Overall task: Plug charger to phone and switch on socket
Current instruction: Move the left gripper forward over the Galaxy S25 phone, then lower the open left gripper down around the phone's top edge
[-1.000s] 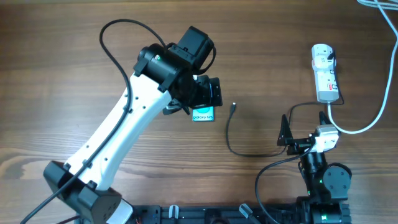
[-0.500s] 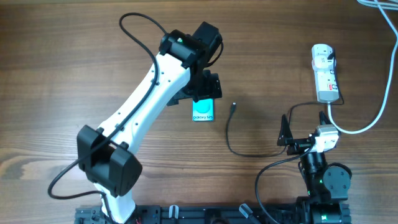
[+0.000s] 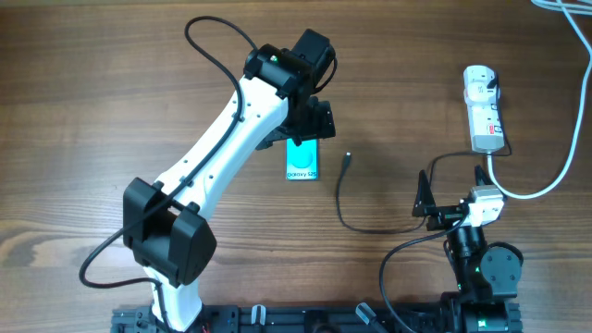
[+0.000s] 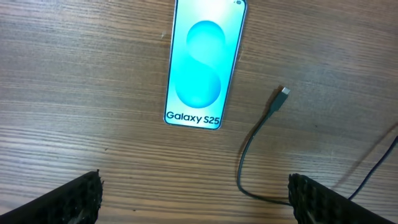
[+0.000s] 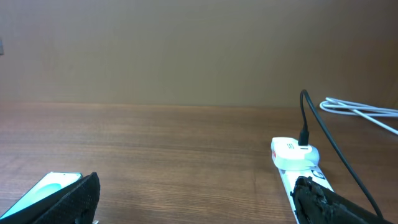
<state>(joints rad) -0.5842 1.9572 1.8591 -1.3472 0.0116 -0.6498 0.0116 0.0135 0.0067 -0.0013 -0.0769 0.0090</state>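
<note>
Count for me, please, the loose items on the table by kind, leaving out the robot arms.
phone: 1
charger cable: 1
power strip: 1
Total: 3

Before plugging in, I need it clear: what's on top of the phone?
Nothing rests on the flat teal-screened smartphone; the wrist view shows its screen bare. The open left claw hangs above, hiding its far end from overhead.
</note>
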